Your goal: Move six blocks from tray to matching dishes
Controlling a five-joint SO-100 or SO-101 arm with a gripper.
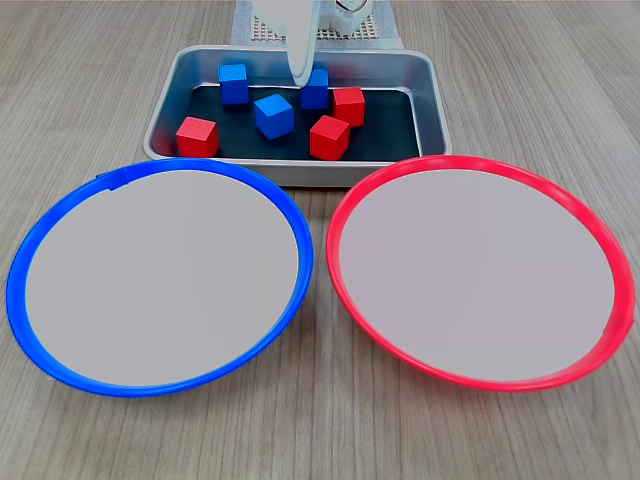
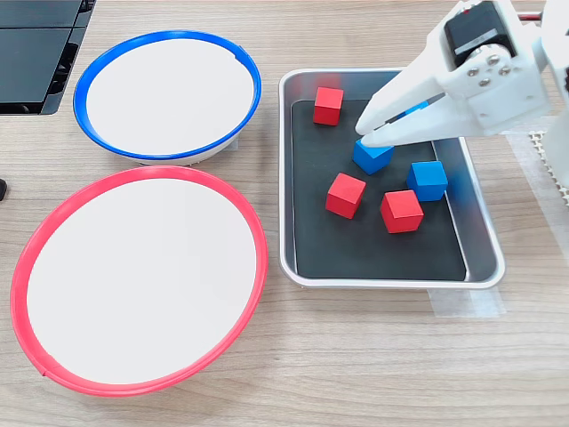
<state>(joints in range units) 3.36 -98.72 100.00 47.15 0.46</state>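
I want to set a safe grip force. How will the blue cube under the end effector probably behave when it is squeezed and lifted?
The blue cube has flat faces and looks matte, so it should probably not roll or slip easily. It looks solid and small, so likely stiff and light. The end effector is at its top corner; an off-centre pinch might twist it.

Cropped by the top edge in the first exterior view: nearly all of the arm [image 1: 300,25], with only the gripper [image 1: 300,72] tip left showing. Behind that tip, the left side of a rear blue block [image 1: 318,90] covered. In the second exterior view, only five blocks in plain sight. Of the sixth, just a blue sliver [image 2: 420,108] between the jaws (gripped or merely framed, impossible to tell). Cut by the top-left corner there, a dark flat object [image 2: 36,53], unidentifiable.
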